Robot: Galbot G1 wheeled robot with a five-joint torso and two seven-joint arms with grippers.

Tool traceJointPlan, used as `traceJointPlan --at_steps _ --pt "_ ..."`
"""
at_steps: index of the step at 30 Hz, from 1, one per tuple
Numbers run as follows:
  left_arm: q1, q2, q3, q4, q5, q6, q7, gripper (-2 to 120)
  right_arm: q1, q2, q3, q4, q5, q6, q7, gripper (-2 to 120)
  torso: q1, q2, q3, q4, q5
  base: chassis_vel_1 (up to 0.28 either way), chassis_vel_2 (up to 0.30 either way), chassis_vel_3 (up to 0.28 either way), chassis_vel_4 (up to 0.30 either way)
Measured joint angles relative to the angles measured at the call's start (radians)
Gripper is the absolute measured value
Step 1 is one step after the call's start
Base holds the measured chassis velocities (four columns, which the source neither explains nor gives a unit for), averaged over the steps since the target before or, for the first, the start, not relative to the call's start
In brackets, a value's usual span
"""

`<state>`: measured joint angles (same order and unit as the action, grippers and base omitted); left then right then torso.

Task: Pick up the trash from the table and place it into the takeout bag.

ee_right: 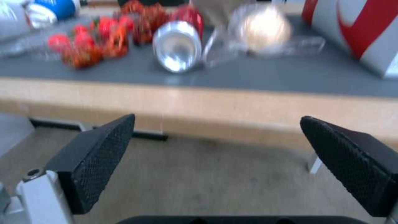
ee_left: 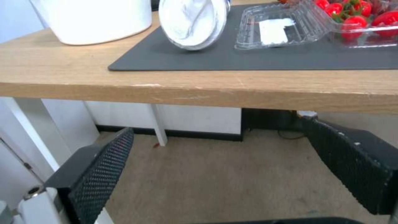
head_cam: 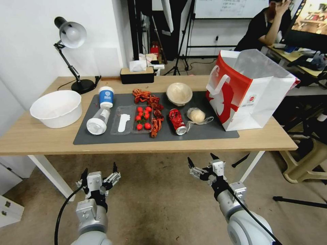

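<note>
**A:** What does the head view show you?

**B:** My left claw (head_cam: 98, 172) and right claw (head_cam: 203, 162) hang below the surface (head_cam: 41, 136), both released, holding nothing. The crushed red can (head_cam: 177, 121) and the knotted clear bag (head_cam: 197, 115) lie beside the takeout bag (head_cam: 252, 92).

**A:** The left wrist view?

**B:** The surface edge (ee_left: 199, 93), close up. I might bump it lifting.

**A:** The right wrist view?

**B:** The can's round end (ee_right: 177, 46) (it could roll away).

A lab or studio: tripods (head_cam: 177, 51), whiteboard (head_cam: 228, 8), monitor (head_cam: 311, 20) behind the table (head_cam: 41, 136).
</note>
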<state>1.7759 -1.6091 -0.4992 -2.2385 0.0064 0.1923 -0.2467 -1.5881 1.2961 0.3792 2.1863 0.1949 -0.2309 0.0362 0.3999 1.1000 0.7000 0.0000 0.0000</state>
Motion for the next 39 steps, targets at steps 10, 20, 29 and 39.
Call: traceJointPlan --at_steps 10,20,29,39 --pt "-0.01 0.001 -0.003 0.009 -0.018 -0.004 0.002 100 0.178 -0.05 0.01 -0.047 0.034 0.192 0.004 100 0.0 0.0 0.0 0.0003 0.0 0.0 0.0 0.0 0.0" --pt "-0.041 0.014 0.011 0.023 -0.03 0.001 0.017 100 0.448 -0.153 -0.047 -0.286 0.26 0.17 -0.02 100 0.0 0.0 0.0 0.0001 -0.0001 0.0 0.0 0.0 0.0" --pt "-0.047 0.027 0.004 0.025 -0.043 0.004 0.019 100 0.608 -0.175 -0.121 -0.415 0.307 0.088 0.023 100 0.0 0.0 0.0 0.0 0.0 0.0 0.0 0.0 0.0" --pt "-0.046 0.03 -0.011 0.017 -0.05 0.004 0.019 100 0.7 -0.146 -0.195 -0.474 0.29 -0.034 0.147 100 0.0 0.0 0.0 0.0001 0.0001 0.0 0.0 0.0 0.0"
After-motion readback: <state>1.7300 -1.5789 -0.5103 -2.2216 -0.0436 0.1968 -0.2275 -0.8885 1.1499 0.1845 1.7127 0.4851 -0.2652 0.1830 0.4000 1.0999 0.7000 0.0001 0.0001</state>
